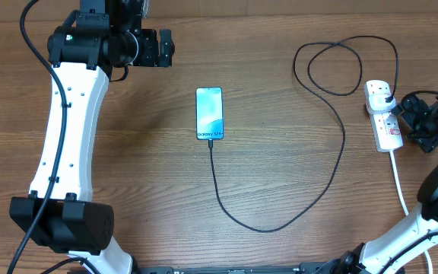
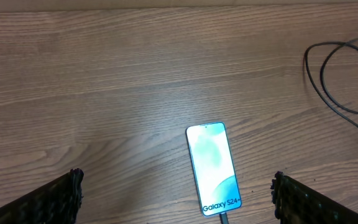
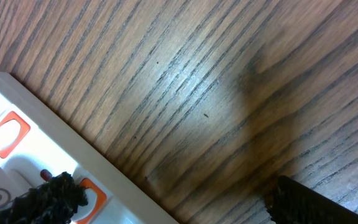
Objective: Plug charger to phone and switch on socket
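- The charger [image 1: 268, 229] cable lies on the wood surface [image 1: 143, 175] in a wide U-bend; this bend is its nearest part.
- The white cord [image 1: 398, 183] leaves the near end of the socket [image 1: 383, 122] and runs toward the near edge of the surface, on the right side.
- One leg of the charger cable rises from the U-bend to the near short edge of the phone [image 1: 210, 113]. The left wrist view shows the connector tip [image 2: 224, 218] touching that edge.
- The phone lies flat near the centre of the surface, screen up and lit light blue, with its "Galaxy S24" text at the near end.
- The socket lies flat at the right of the surface, well apart from the phone, with its long axis running near to far. Its red-marked switches [image 3: 8, 134] are visible; their position cannot be told.
- The right gripper [image 1: 407, 120] is just beside the socket on its right side. It is released, with its jaws spread wide, and it grasps nothing. In the right wrist view one finger [image 3: 61, 193] overlaps the socket body.
- The white plug [image 1: 384, 94] sits in the far end of the socket.
- The other leg of the cable forms a loose coil beyond the socket, at the far right.
- The left gripper [image 1: 166, 47] hangs at the far left, well apart from the phone. It is released, with its jaws spread wide and nothing between them.
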